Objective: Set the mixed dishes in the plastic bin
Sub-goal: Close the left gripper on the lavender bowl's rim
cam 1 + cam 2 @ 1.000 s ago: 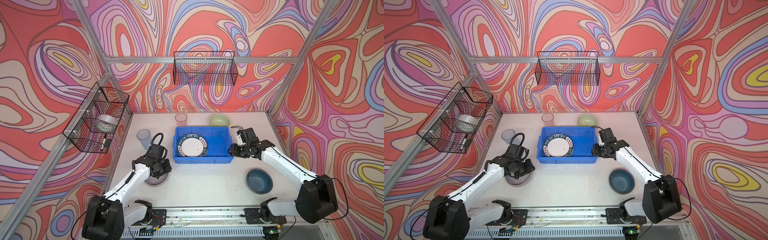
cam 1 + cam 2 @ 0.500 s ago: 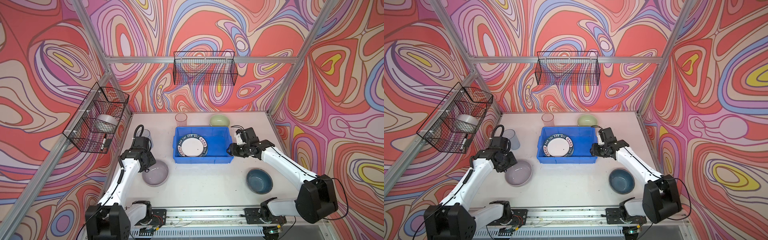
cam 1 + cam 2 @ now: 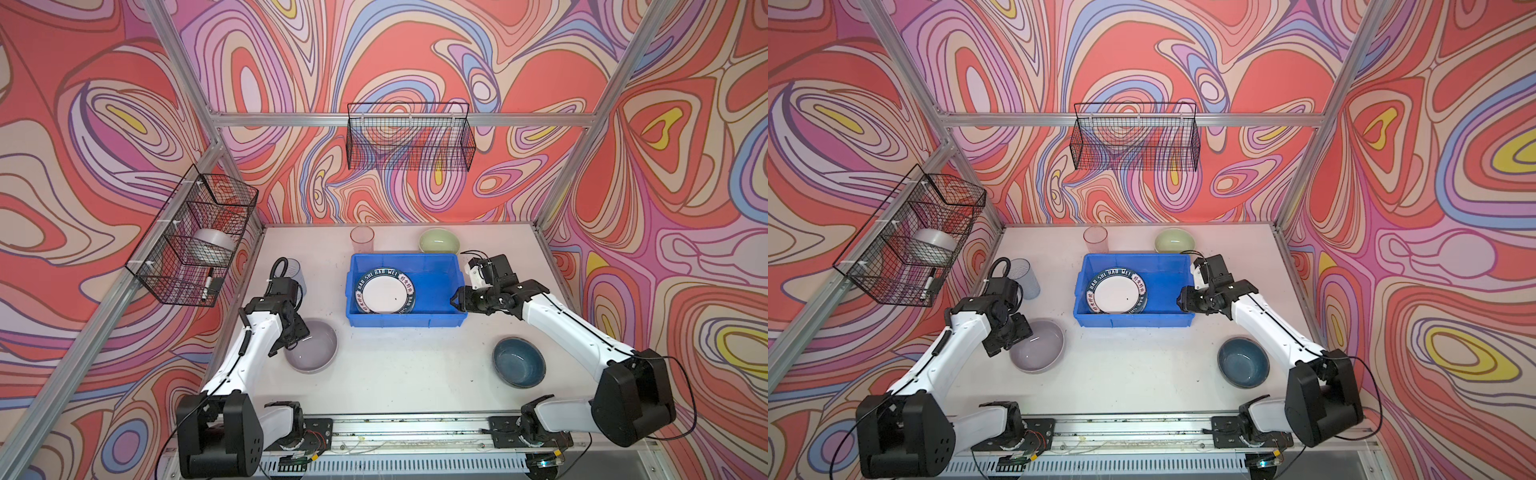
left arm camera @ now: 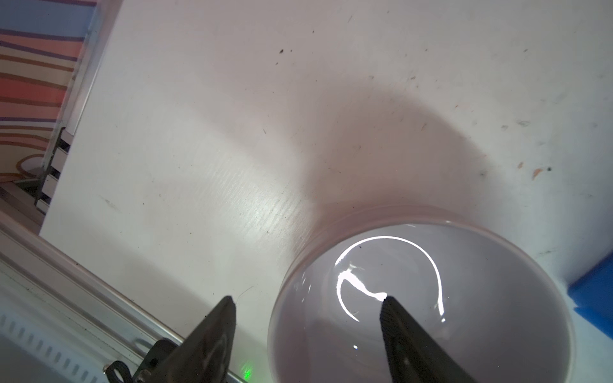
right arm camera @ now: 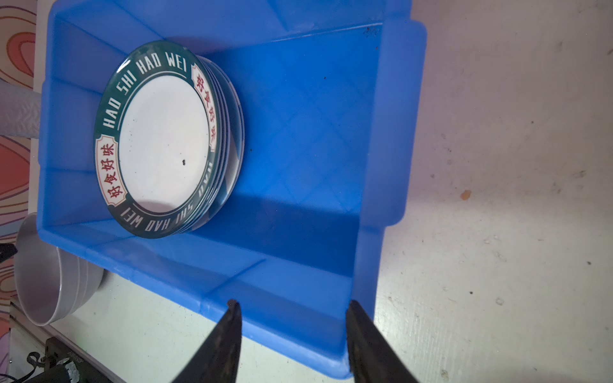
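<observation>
We find the plastic bin mid-frame, lettered plate inside. Lower left, the part-open left hand straddles the rim of the grey bowl (gripping nothing); the right hand hovers half-open, empty, over the bin's right corner.

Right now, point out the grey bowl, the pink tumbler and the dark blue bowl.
grey bowl [image 3: 318,349]: in a top view, on its inner floor.
pink tumbler [image 3: 362,240]: in a top view, on its clear side wall.
dark blue bowl [image 3: 518,362]: in a top view, on its inner floor.
</observation>
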### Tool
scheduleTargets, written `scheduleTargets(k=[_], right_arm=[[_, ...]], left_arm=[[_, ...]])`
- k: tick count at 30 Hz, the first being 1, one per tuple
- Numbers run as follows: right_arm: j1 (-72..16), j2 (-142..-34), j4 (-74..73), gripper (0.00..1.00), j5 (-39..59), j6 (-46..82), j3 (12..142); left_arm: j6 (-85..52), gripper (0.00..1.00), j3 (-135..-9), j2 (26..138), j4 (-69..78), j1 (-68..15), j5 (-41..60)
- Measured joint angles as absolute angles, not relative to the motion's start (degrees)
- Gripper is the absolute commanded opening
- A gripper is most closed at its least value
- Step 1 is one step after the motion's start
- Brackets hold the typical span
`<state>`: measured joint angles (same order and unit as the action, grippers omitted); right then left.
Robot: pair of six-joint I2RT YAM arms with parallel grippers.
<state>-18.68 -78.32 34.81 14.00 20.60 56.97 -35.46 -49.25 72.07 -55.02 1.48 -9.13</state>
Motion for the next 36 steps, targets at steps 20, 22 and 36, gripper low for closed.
scheduleTargets(k=[20, 22, 36], right_arm=[[-18.68, -78.67, 32.51, 0.52, 15.46, 20.21, 56.97], [-18.68, -78.67, 32.80, 0.52, 15.22, 20.03, 56.99], [-18.68, -78.67, 35.59, 0.52, 12.95, 19.25, 58.26]], left_arm=[[-34.68, 0.22, -48.27, 78.67, -54.59, 1.50, 1.02], [-34.72, 0.21, -47.99, 78.67, -53.95, 1.50, 2.00], [-34.09, 0.06, -48.73, 78.85, -52.86, 1.56, 2.44]])
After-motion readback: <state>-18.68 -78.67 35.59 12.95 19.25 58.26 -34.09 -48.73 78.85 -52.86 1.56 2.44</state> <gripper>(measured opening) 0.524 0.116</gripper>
